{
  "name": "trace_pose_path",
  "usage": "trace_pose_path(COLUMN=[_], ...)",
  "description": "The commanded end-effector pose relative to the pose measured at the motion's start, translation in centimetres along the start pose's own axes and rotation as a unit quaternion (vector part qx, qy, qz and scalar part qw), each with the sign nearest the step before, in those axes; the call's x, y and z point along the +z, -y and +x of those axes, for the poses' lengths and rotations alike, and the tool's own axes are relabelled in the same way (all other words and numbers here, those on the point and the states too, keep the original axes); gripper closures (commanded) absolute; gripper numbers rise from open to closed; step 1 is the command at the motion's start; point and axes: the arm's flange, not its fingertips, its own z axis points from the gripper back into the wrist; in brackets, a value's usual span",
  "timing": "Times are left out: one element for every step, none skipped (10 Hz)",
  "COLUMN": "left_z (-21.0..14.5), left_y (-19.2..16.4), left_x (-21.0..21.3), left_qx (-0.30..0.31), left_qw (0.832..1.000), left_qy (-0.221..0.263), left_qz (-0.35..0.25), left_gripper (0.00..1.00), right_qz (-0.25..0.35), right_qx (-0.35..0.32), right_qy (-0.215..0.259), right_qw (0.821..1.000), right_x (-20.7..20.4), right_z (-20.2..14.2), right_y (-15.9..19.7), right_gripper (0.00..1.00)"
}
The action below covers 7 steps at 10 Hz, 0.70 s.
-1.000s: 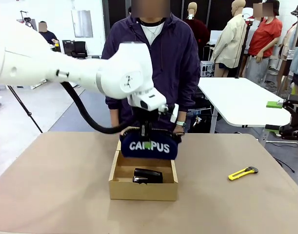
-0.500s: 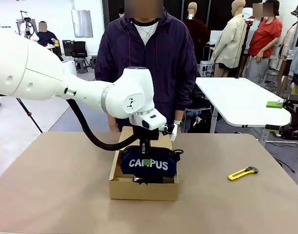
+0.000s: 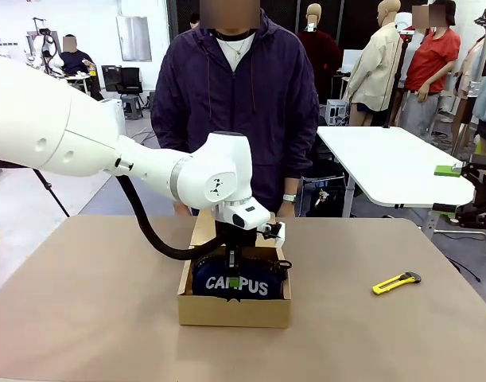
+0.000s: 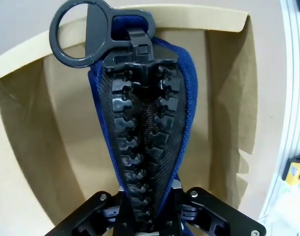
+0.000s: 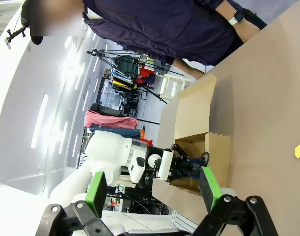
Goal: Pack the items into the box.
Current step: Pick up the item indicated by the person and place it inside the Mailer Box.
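The left tool (image 3: 234, 278) is clamped tight on the zipper ridge of the navy "CAMPUS" pouch (image 3: 238, 285), holding it upright and low inside the brown cardboard box (image 3: 233, 312). The box sits in the middle of the desk (image 3: 83, 318), its flap lid (image 3: 206, 229) open on the side toward the far edge, where a person (image 3: 235, 103) stands. The right tool (image 5: 152, 184) has its green-padded jaws spread wide with nothing between them, and the yellow-and-black utility knife (image 3: 397, 282) lies toward the desk's right edge, well apart from the box.
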Motion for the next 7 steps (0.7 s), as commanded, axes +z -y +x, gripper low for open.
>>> trace_pose_path(left_z=[0.2,0.1,-0.1,-0.3,-0.6,-1.0,-1.3], left_y=[0.0,0.1,0.0,0.0,-0.2,-0.6,-0.7], left_x=[-0.5,-0.6,-0.5,-0.2,0.1,0.5,1.1], left_qx=[0.002,-0.002,-0.007,-0.008,-0.005,-0.002,-0.002], left_qw=[1.000,1.000,1.000,1.000,1.000,1.000,1.000], left_qy=[-0.011,-0.012,-0.005,-0.001,0.000,-0.007,-0.003], left_qz=[-0.009,-0.017,-0.020,-0.022,-0.026,-0.029,-0.028], left_gripper=[1.00,1.00,0.61,0.03,0.00,0.00,0.00], right_qz=[-0.003,-0.003,-0.003,-0.003,-0.003,-0.003,-0.003], right_qx=[-0.001,-0.001,-0.001,-0.001,-0.001,-0.001,-0.001], right_qy=[-0.006,-0.006,-0.006,-0.006,-0.006,-0.006,-0.006], right_qw=[1.000,1.000,1.000,1.000,1.000,1.000,1.000], right_x=[0.2,0.2,0.2,0.2,0.2,0.2,0.2], right_z=[0.0,0.0,0.0,0.0,0.0,0.0,0.0], right_y=[-0.2,-0.2,-0.2,-0.2,-0.2,-0.2,-0.2], right_gripper=[0.00,0.00,0.00,0.00,0.00,0.00,0.00])
